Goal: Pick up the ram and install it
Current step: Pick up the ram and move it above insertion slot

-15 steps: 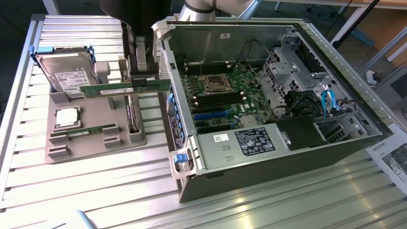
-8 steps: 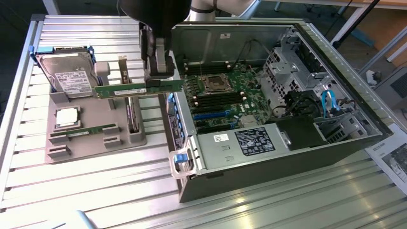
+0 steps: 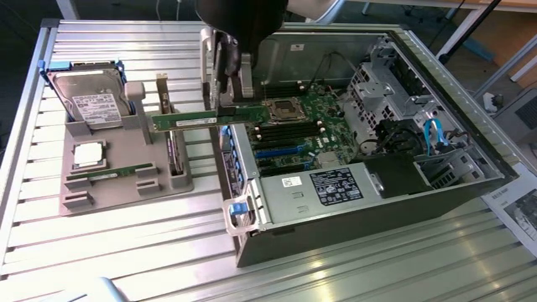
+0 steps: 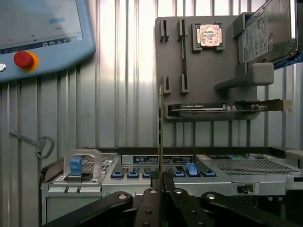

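My gripper [image 3: 225, 115] is shut on the ram [image 3: 186, 119], a thin green stick held level in the air and pointing toward the exterior view's left. It hangs over the left wall of the open computer case [image 3: 353, 207], between the grey holder [image 3: 126, 185] and the motherboard [image 3: 306, 123]. The dark memory slots [image 3: 290, 133] lie just to the right of the gripper. In the wrist view the ram [image 4: 161, 127] is edge-on, rising from between my gripper [image 4: 161, 176]. A second, matching stick [image 3: 113, 171] lies in the holder.
The holder also carries a hard drive [image 3: 92, 104], a square silver processor [image 3: 88, 154] and an upright expansion card [image 3: 168, 135]. In the wrist view a teach pendant [image 4: 38, 33] and a key [image 4: 40, 146] lie on the ribbed metal table [image 4: 113, 94].
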You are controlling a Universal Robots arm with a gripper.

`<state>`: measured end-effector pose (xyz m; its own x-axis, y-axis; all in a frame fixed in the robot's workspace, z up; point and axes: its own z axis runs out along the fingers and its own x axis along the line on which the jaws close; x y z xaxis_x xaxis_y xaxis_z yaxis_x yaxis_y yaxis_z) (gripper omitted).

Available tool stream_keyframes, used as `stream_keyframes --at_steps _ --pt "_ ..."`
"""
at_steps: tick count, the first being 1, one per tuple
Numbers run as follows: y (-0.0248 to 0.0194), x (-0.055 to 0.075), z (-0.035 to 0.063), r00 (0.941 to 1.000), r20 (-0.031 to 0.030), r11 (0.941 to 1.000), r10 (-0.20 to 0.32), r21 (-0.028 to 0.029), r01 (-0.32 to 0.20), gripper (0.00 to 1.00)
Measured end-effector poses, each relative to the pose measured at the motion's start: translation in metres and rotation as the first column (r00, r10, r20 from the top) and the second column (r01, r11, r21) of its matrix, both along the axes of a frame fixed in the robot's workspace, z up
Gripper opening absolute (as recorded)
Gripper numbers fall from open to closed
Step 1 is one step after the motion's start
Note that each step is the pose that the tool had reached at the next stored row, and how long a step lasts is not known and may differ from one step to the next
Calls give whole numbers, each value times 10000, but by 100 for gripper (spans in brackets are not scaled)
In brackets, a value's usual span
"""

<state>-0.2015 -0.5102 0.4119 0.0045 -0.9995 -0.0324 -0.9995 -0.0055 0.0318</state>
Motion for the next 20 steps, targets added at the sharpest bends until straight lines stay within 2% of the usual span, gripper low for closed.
stream_keyframes --at_steps 11,20 --pt "-59 353 0 10000 -2 10000 0 1 0 12" --pt "-93 568 0 10000 -3 10000 0 1 0 12"
